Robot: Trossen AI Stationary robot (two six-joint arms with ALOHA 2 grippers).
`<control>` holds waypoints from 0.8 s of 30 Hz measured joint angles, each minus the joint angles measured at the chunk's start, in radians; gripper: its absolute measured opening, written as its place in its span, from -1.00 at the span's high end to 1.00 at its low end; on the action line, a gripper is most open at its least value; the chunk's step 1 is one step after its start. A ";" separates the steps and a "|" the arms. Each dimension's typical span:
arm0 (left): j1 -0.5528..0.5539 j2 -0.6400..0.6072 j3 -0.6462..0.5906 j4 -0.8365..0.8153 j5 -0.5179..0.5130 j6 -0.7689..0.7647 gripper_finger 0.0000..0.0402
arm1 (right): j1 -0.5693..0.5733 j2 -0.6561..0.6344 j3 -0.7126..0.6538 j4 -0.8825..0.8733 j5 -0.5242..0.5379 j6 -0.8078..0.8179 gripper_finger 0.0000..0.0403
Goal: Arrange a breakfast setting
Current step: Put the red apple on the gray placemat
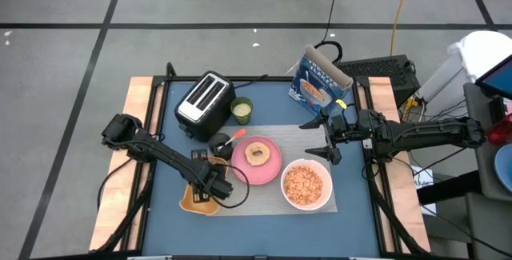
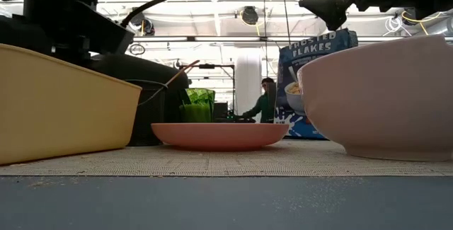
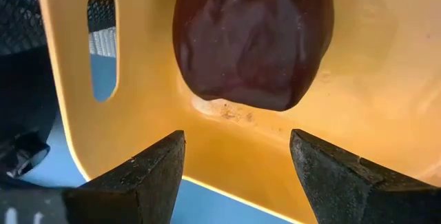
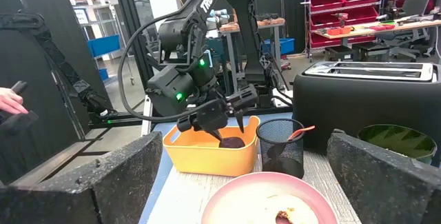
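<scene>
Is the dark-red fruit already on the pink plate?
No. The left wrist view shows the dark-red fruit lying in the yellow tray, with the open left gripper just over it.

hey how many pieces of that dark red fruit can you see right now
1. The dark-red fruit lies in the yellow tray, right ahead of the open left gripper. The right gripper waits over the mat's far edge. The left gripper may hide more in the tray.

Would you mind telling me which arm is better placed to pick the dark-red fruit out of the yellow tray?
The left. Its claw hangs open directly over the dark-red fruit in the yellow tray. The right claw waits open above the mat's far edge, across the pink plate.
</scene>
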 joint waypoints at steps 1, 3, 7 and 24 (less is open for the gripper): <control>0.000 0.000 0.000 0.000 0.000 0.012 -0.34 | 0.000 0.000 0.000 0.000 0.000 0.000 -0.98; 0.000 0.000 0.000 0.002 0.000 0.039 -0.34 | 0.000 0.000 0.000 0.000 0.000 0.000 -0.98; 0.007 0.000 0.001 0.018 -0.001 0.068 -0.34 | 0.000 0.000 0.000 0.000 0.000 0.000 -0.98; 0.056 -0.001 0.001 0.120 -0.024 0.229 -0.34 | 0.000 0.000 0.000 0.000 0.000 0.000 -0.98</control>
